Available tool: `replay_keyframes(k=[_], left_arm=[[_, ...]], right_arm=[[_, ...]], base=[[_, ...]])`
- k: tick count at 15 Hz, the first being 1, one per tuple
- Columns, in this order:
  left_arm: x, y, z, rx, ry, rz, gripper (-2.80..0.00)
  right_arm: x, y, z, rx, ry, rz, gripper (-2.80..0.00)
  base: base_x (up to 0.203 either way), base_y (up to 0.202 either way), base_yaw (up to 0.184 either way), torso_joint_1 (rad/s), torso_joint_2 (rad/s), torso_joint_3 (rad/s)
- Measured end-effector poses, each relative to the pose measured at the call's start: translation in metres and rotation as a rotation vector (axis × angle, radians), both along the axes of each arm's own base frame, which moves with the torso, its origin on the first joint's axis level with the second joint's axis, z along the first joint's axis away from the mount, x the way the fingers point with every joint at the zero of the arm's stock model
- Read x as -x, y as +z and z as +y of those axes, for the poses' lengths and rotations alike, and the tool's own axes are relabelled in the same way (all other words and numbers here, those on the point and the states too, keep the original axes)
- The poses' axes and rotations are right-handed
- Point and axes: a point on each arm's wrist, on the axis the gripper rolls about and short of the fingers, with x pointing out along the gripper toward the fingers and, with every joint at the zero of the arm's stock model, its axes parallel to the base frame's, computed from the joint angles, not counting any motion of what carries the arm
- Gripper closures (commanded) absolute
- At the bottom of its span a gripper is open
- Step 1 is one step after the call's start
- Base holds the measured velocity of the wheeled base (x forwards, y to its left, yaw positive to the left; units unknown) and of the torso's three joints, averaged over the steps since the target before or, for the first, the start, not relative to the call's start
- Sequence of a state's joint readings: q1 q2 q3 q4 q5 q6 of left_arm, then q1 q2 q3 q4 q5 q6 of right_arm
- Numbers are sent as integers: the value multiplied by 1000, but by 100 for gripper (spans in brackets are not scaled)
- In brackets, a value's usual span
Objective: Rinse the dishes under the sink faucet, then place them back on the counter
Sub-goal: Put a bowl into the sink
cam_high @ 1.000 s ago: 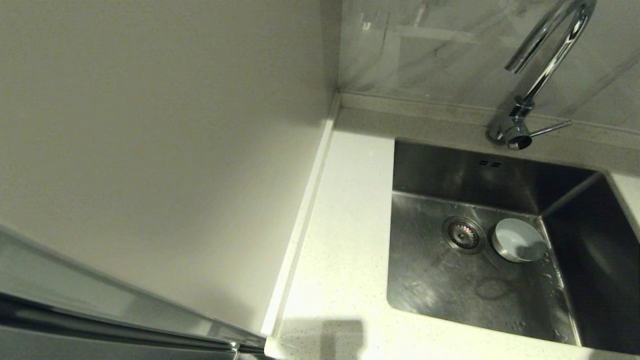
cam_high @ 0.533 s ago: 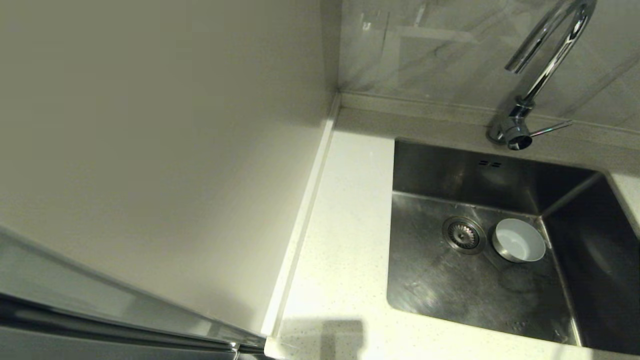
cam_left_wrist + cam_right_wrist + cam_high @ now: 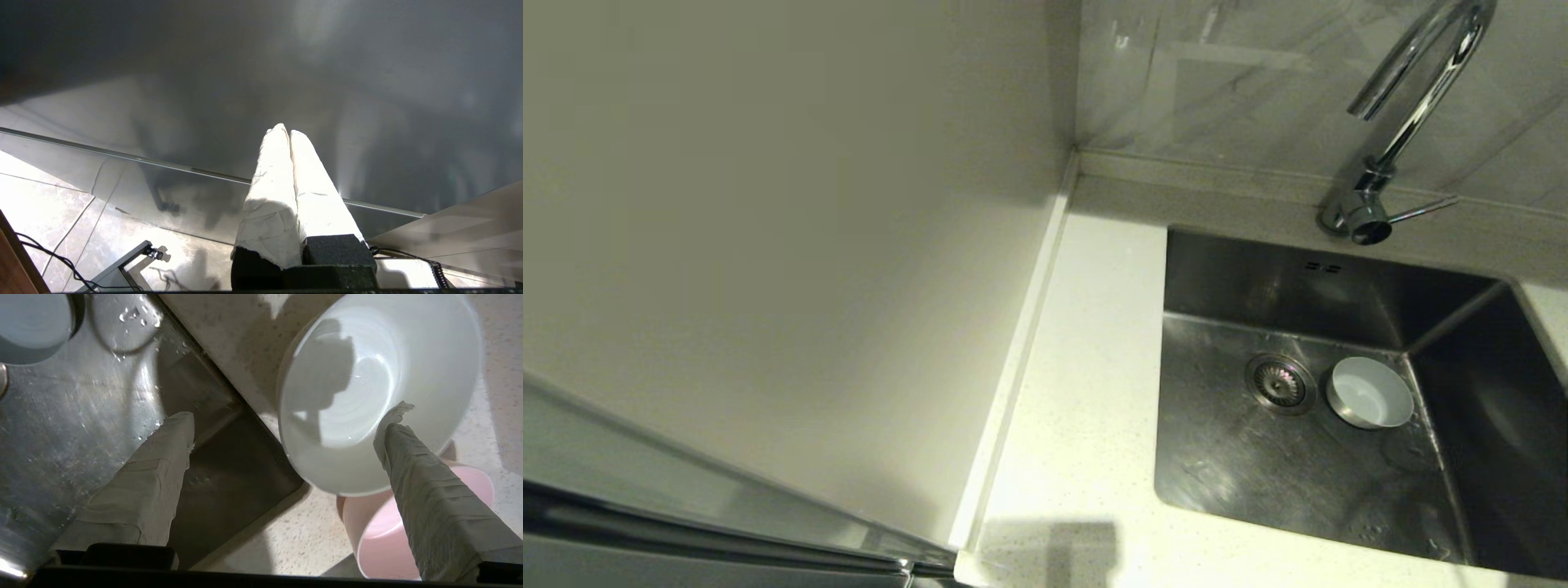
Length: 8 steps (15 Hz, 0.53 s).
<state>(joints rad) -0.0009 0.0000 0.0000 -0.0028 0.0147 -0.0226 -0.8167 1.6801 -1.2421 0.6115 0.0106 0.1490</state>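
Just R gripper [image 3: 286, 416] open over bowl [image 3: 380, 396]

Right gripper [image 3: 286, 416] fingers [image 3: 412, 457] spread wide over a white bowl [image 3: 367, 375] on the counter [image 3: 245, 343].

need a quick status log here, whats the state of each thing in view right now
sink faucet: no water seen running
sink: wet, droplets on its floor
bowl in sink: upright beside the drain strainer
white bowl: on the counter, one finger inside it
pink bowl: on the counter beside it
right gripper: open, over the sink edge
left gripper: shut, empty, parked low
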Motion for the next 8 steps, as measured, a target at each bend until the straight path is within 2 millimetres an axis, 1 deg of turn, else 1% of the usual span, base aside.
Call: replay_keyframes(k=[5,6,8], left_arm=[[0,0,0,0,0,0,0],[0,0,0,0,1,0,0],[0,0,0,0,1,0,0]], right_arm=[[-8,-20,-13,-66,2,31,-280],[-8,-22,-14,-73,2,34,0],[-10,-25,-16,-81,3,39,0]], base=[[0,0,0,0,0,0],[0,0,0,0,0,0],[0,0,0,0,0,0]])
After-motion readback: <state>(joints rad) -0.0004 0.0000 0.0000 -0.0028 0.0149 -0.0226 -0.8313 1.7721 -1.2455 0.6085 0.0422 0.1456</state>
